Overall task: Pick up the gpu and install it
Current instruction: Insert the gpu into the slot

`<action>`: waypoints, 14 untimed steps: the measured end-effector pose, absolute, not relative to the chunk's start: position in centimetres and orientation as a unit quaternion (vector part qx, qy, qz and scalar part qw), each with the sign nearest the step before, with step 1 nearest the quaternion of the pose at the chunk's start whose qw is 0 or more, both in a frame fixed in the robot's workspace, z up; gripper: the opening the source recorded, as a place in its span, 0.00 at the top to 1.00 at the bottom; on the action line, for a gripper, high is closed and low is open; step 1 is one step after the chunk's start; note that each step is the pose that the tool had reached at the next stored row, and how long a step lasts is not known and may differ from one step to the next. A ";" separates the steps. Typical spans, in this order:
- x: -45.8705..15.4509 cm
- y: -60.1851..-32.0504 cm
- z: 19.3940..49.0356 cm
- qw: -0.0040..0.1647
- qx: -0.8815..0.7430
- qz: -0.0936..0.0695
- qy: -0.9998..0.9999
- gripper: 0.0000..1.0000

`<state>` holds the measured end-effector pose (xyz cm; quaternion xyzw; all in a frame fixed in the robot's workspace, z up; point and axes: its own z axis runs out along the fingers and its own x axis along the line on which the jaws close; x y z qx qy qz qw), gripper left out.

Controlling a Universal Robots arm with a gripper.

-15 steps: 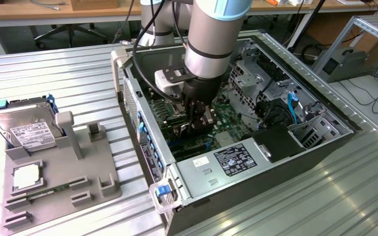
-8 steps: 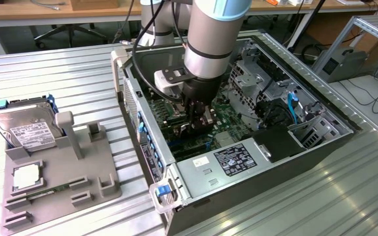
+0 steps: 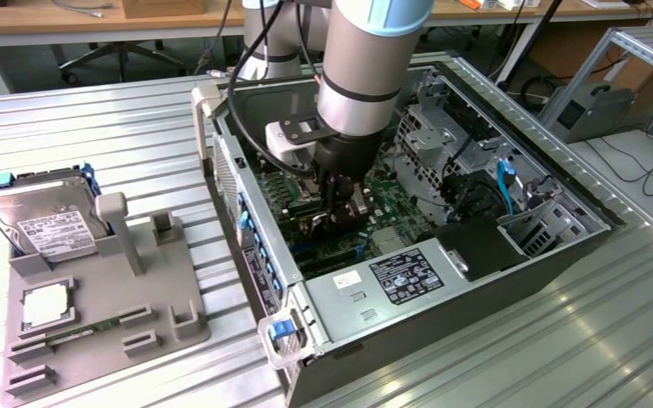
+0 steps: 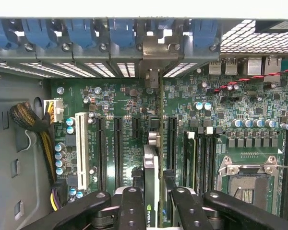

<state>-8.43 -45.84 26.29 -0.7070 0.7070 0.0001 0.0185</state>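
The tool [image 4: 153, 201] grips the thin, dark, edge-on gpu [image 4: 151, 179] over the green motherboard [image 4: 230, 124].

The black two-fingered gripper [image 4: 152, 201] is clamping the thin, dark, edge-on gpu card [image 4: 152, 182] between its fingers [image 4: 130, 206]. Ahead of the fingertips, the card's pale metal bracket [image 4: 158, 52] is meeting the rear slot openings, apparently seating above the green motherboard [image 4: 230, 110].

Even, soft overhead light around me, faint glare on the ribbed counter [image 3: 99, 127]. The case [image 3: 338, 297] interior sits in shade. My wrist view's near fingers [image 4: 132, 211] look slightly soft, perhaps unfocused.
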 end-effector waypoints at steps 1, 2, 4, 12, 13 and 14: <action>-8.5 -45.8 26.3 0.019 -0.707 0.000 0.707 0.73; -8.5 -45.8 26.3 0.019 -0.707 0.000 0.707 0.73; -8.5 -45.8 26.3 0.019 -0.707 0.000 0.707 0.73; -8.6 -45.8 26.2 0.019 -0.707 0.000 0.707 0.73; -8.6 -45.8 26.2 0.019 -0.707 0.000 0.707 0.73; -8.6 -45.8 26.2 0.019 -0.707 0.000 0.707 0.73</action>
